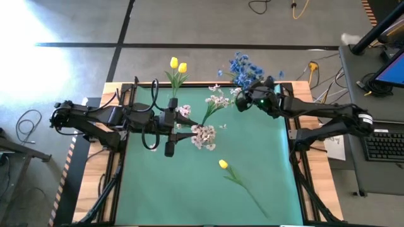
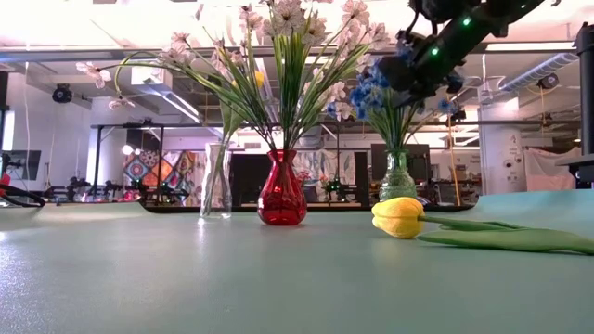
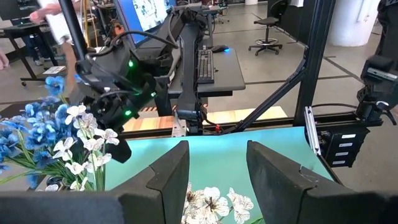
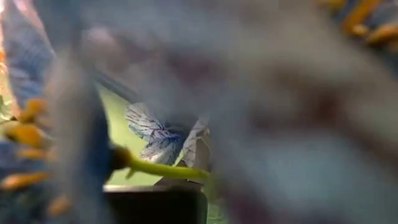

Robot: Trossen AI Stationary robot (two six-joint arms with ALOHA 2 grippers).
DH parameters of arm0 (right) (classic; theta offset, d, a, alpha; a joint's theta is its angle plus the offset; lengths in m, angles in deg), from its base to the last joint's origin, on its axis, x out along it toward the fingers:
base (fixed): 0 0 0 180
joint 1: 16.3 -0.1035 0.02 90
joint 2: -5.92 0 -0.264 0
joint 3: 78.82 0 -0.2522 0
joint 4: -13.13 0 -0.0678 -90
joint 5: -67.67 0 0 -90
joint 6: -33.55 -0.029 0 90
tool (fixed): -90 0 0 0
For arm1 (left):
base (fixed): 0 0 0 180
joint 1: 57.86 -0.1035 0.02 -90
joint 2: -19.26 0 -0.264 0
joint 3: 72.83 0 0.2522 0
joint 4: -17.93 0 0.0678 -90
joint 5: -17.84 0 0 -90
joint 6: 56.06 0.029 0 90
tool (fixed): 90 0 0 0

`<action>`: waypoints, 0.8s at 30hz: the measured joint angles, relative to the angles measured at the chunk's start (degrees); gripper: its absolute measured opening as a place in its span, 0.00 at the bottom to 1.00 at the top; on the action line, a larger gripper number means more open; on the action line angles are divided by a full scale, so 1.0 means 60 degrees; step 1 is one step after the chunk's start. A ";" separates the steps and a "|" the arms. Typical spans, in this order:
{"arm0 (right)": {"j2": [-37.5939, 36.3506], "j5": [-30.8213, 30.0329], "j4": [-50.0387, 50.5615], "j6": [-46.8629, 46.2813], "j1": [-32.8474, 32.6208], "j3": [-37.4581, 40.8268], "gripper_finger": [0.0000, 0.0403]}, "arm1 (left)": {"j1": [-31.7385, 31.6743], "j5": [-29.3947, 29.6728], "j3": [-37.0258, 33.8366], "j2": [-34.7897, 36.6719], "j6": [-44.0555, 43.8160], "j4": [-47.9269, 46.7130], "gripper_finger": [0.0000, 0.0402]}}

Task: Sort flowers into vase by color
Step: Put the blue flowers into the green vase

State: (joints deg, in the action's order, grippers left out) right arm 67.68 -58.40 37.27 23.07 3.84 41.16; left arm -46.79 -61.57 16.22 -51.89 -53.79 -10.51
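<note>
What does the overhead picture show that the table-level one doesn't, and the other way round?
Only the high view shows both arms whole, the left gripper open by the white blossoms, and the tulip's long stem on the green mat. Only the low view shows the three vases: a clear one, a red one and a green glass one. Both show the lying tulip, the blue flowers and the right gripper beside them.
</note>
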 joint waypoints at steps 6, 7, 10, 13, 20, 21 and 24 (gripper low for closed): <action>0.0082 -0.0013 -0.0005 -0.0066 -0.0011 0.0000 0.05 | -0.0004 0.0000 0.0000 0.0000 0.0000 0.0000 0.37; 0.0042 0.0002 0.0013 -0.0073 -0.0022 0.0000 0.06 | -0.0004 0.0000 0.0000 0.0000 0.0000 0.0000 0.37; -0.0094 0.0077 0.0187 -0.0239 -0.0022 0.0004 0.13 | -0.0002 -0.0003 0.0000 0.0000 0.0000 0.0000 0.37; -0.0225 0.0087 0.0519 -0.0414 -0.0023 0.0004 0.24 | -0.0001 0.0000 0.0000 0.0000 0.0000 0.0000 0.37; -0.0713 0.0086 0.0999 -0.0509 -0.0406 -0.0305 0.49 | -0.0002 0.0000 0.0000 0.0000 0.0000 0.0000 0.37; -0.0791 0.0085 0.1126 -0.0528 -0.0489 -0.0388 0.51 | -0.0004 0.0000 0.0000 0.0000 0.0000 0.0000 0.37; -0.1008 0.0086 0.1630 -0.0629 -0.0764 -0.0714 0.57 | -0.0002 0.0000 0.0000 0.0000 0.0000 0.0000 0.37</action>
State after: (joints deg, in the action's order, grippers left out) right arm 61.63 -57.88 47.05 19.29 -0.74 36.87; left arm -46.80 -61.57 16.22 -51.89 -53.79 -10.51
